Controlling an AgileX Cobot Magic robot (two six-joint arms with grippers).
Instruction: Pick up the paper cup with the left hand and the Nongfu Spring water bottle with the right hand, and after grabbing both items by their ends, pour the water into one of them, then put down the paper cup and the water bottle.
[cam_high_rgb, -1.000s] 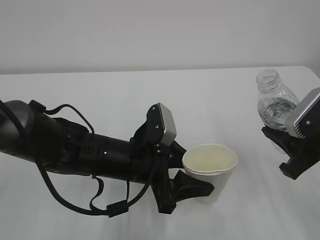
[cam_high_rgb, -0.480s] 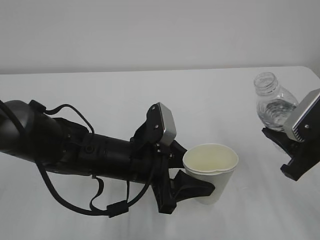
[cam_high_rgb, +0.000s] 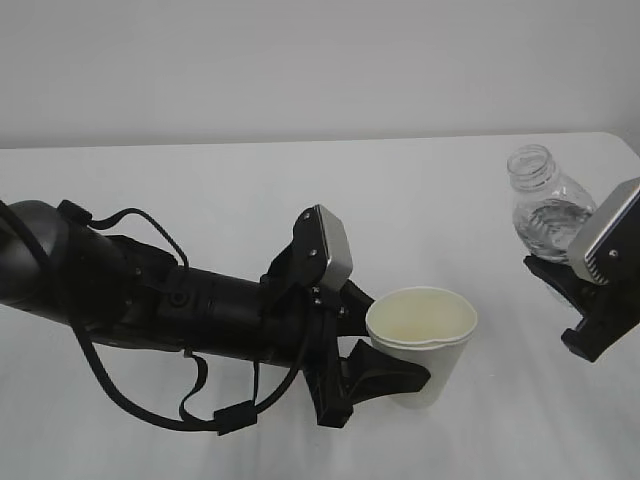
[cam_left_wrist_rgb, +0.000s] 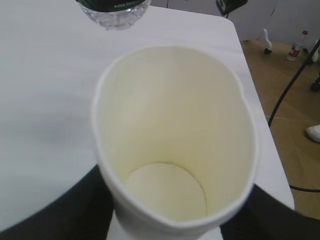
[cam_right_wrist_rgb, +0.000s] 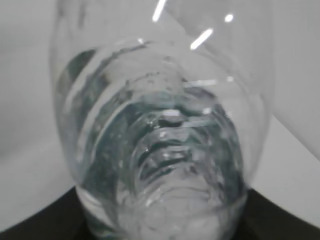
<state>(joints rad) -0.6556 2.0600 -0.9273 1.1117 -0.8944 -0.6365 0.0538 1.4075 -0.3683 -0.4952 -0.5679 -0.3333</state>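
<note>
Two grips: left gripper (cam_high_rgb: 385, 375) clasps plain paper cup (cam_high_rgb: 422, 340); right gripper (cam_high_rgb: 575, 290) clasps bottle (cam_high_rgb: 543, 212), lettering unreadable.

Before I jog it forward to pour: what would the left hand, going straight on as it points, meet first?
Probably the water bottle, straight ahead beyond the held paper cup; depth is unclear.

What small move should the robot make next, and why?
Probably bring the clear ribbed plastic bottle, gripped in the right gripper, across over the off-white paper cup. The left gripper holds the cup, which looks empty, and the uncapped bottle is held up well to its side.
</note>
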